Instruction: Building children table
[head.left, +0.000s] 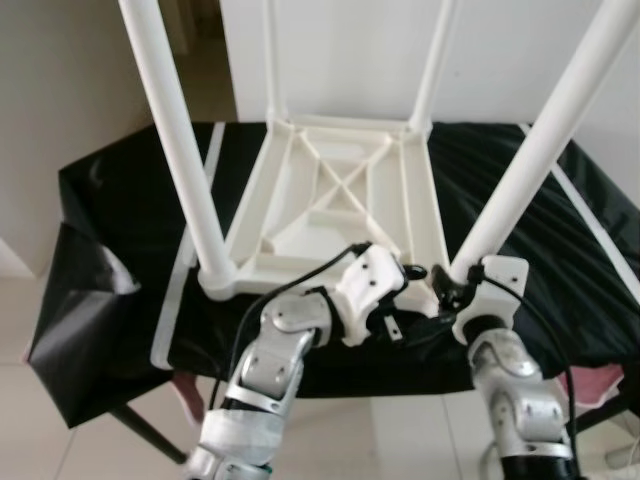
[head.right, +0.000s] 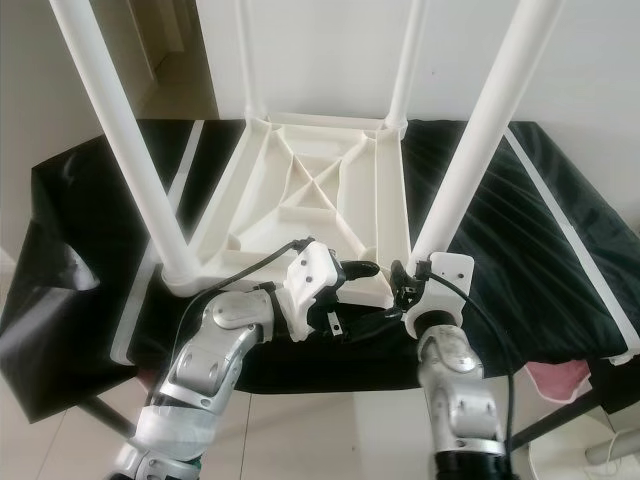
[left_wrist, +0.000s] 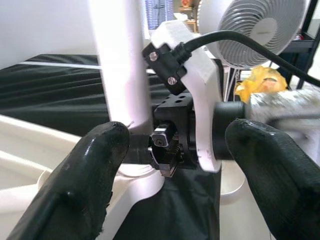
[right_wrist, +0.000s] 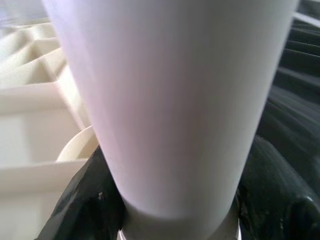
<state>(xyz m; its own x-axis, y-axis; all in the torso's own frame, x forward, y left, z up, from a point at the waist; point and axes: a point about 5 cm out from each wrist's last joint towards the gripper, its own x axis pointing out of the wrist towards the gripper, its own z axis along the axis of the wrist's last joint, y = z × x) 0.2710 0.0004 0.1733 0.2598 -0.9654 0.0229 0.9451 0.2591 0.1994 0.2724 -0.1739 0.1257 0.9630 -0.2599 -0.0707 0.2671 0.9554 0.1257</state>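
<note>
Right hand (head.right: 402, 283) grips the upturned table's (head.right: 300, 200) near leg (head.right: 470, 150)

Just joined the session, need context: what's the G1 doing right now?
It's assembling a white children's table, which lies upside down on a black-covered surface with all four legs pointing up. The right end effector is clamped around the base of the near right leg, at its corner socket. The left end effector is open just beside it, pointing at that same corner.

Your head views look down on the upturned table (head.left: 340, 200); both wrist views sit close against its near-right leg (right_wrist: 170, 100).
</note>
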